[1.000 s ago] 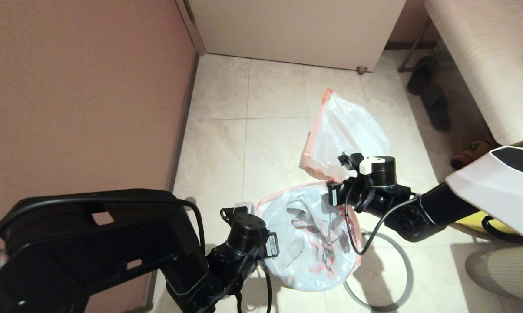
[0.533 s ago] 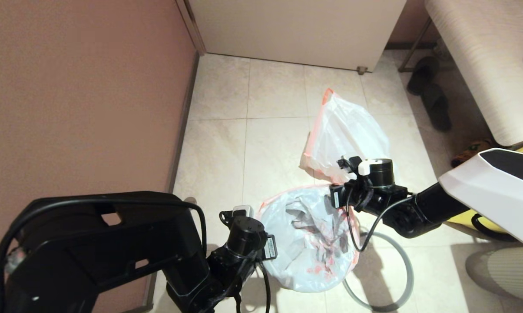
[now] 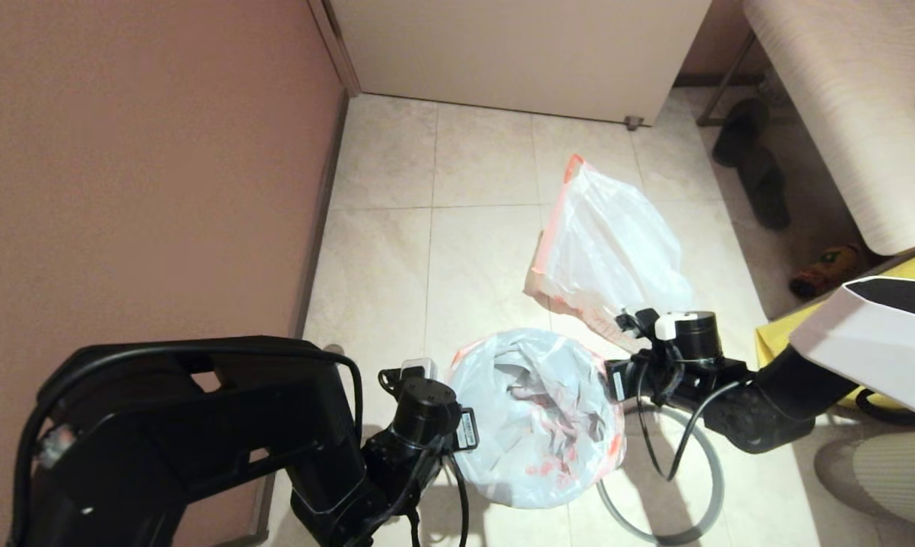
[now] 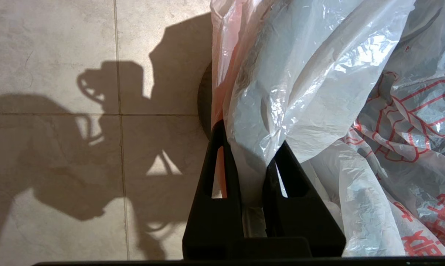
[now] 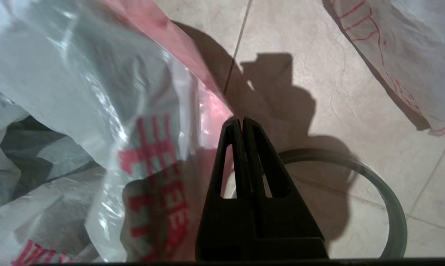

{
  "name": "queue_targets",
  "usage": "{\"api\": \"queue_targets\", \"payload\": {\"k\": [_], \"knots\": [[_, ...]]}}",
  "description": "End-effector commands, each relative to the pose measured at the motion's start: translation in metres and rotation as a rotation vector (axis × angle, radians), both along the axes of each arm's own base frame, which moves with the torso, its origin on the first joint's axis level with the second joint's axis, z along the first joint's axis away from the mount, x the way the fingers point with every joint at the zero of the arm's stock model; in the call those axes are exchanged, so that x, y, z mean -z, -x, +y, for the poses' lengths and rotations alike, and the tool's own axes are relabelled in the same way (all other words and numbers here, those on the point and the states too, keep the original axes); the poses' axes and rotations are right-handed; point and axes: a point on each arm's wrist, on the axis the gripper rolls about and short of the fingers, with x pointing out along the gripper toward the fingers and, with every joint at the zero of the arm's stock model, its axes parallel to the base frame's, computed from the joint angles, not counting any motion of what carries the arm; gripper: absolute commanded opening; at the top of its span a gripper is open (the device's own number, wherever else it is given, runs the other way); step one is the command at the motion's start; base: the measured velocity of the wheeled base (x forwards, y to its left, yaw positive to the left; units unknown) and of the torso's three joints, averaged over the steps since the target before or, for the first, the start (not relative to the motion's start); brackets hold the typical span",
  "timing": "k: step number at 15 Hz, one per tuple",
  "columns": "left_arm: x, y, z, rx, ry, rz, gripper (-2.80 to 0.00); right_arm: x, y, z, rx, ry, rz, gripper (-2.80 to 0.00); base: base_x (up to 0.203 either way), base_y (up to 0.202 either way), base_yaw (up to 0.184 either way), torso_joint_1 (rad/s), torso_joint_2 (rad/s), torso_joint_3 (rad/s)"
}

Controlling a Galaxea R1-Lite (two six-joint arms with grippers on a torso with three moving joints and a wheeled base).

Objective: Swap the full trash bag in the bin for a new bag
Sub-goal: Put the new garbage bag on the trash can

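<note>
Although the full trash bag (image 3: 606, 243) lies beyond the bin (image 4: 204, 99), the left gripper (image 4: 252, 147) pinches the new bag (image 3: 537, 418) at the bin's mouth, the right gripper (image 5: 242, 123) is closed on the new bag's rim, and the grey hoop (image 3: 704, 486) awaits fitting.

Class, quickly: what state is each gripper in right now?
Left gripper: shut on the new bag.
Right gripper: shut on the new bag's rim.

We've got the left gripper (image 4: 250, 142) pinched on a fold of the new bag (image 4: 318, 92), plastic bunched between the two black fingers (image 4: 215, 192). Red line drawing and print show on the crinkled part. Tiled floor (image 4: 60, 55) alongside has the arm's shadow on it.
</note>
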Motion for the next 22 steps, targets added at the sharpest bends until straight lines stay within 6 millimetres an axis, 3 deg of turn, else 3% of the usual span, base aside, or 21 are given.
{"api": "queue_targets", "payload": {"k": [1,7,14,17,22], "knots": [[0.006,-0.001,-0.001,-0.001,-0.005,0.008,-2.80,0.011,0.013,-0.009,0.007,0.005,0.018,-2.80,0.000,0.000,0.000,0.000,0.00,0.000],[0.007,-0.005,-0.001,-0.009,0.000,0.001,-2.80,0.033,0.044,-0.018,0.016,-0.062,0.052,-2.80,0.000,0.000,0.000,0.000,0.00,0.000],[-0.003,-0.016,0.002,-0.034,0.020,-0.061,-2.80,0.049,0.097,-0.033,0.012,-0.073,0.104,-2.80,0.000,0.000,0.000,0.000,0.00,0.000],[-0.007,-0.017,0.003,-0.046,0.024,-0.073,-2.80,0.036,0.123,-0.037,-0.001,-0.073,0.094,-2.80,0.000,0.000,0.000,0.000,0.00,0.000],[-0.022,-0.028,0.012,-0.073,0.069,-0.196,-2.80,-0.018,0.153,-0.057,0.076,-0.200,-0.043,-2.80,0.000,0.000,0.000,0.000,0.00,0.000]]}}
